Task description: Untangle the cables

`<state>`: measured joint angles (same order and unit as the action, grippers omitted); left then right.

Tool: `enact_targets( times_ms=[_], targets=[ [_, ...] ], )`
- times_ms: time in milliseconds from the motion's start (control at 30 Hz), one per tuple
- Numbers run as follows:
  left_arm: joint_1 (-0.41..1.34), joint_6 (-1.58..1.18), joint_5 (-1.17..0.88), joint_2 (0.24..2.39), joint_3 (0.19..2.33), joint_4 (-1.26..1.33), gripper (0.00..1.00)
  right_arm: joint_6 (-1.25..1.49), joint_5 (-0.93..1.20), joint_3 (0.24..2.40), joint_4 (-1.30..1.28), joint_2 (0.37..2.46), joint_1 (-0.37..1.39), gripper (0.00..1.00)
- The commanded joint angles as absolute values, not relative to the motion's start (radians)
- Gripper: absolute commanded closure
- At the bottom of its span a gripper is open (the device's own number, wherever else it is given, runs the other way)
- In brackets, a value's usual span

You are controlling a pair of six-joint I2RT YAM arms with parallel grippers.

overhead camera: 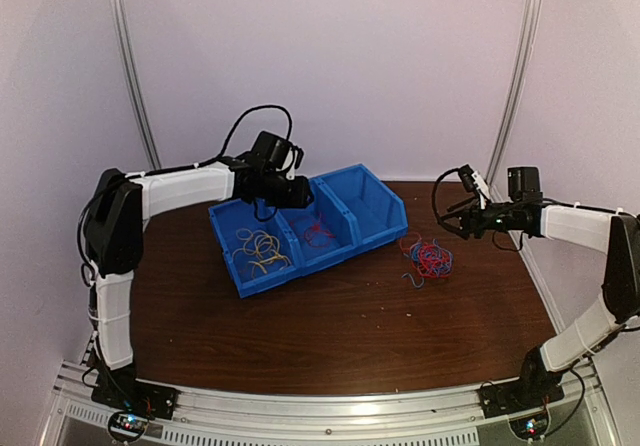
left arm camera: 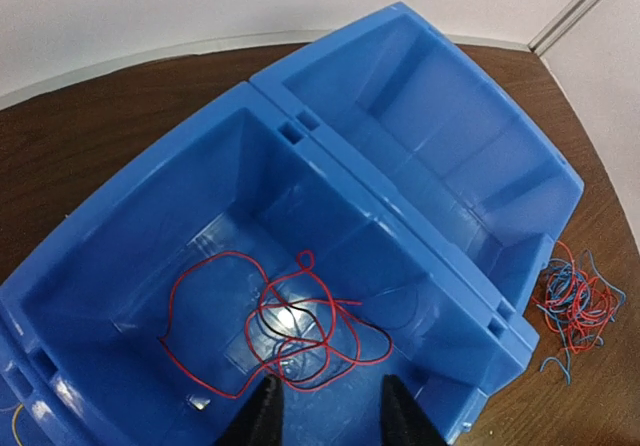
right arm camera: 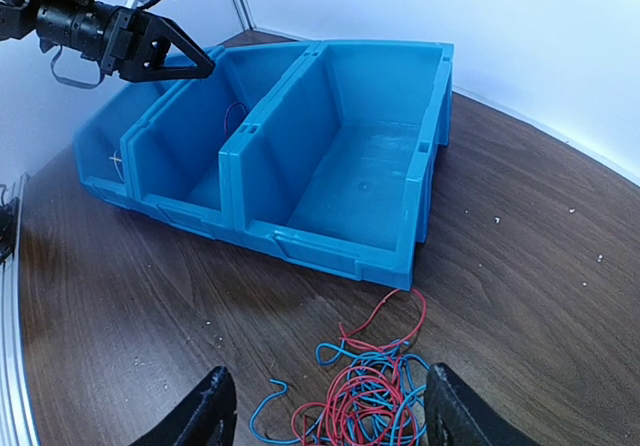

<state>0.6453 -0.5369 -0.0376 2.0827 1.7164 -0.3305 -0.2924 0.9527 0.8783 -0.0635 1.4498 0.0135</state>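
My right tool hangs spread and empty over the red-blue cables near the right edge of the table. They look light and limp; I would pinch one outer loop.

Dark brown wood-grain table, a bit scuffed-looking. Sitting straight on it, toward the back and left of centre: row of three blue bins joined side by side, turned at an angle to the front edge. Just right of the end bin, lying flat on the wood: loose tangle of red and blue cables, one red loop reaching right up to that bin's corner, can't tell if actually touching. Few tiny pale specks scattered around. Metal rail along the near edge.
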Motion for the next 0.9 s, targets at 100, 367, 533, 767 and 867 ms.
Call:
enact_targets(
  times_ms=[100,367,533,767,867],
  targets=[
    [0.650,-0.439,-0.016,1.901,1.653,-0.337,0.53,-0.301,0.956,0.905,-0.063,1.461,0.012,0.35],
    [0.712,-0.532,0.358,1.629,1.341,-0.409,0.49,-0.305,0.946,0.908,-0.066,1.466,0.014,0.35],
    [0.718,-0.691,0.520,1.499,1.191,-0.495,0.29,-0.302,0.951,0.916,-0.069,1.497,0.012,0.35],
    [0.677,-0.773,0.509,1.506,1.103,-0.520,0.36,-0.302,0.954,0.923,-0.076,1.513,0.013,0.35],
    [0.676,-0.782,0.493,1.536,1.100,-0.518,0.40,-0.301,0.951,0.922,-0.076,1.505,0.013,0.35]
  ],
)
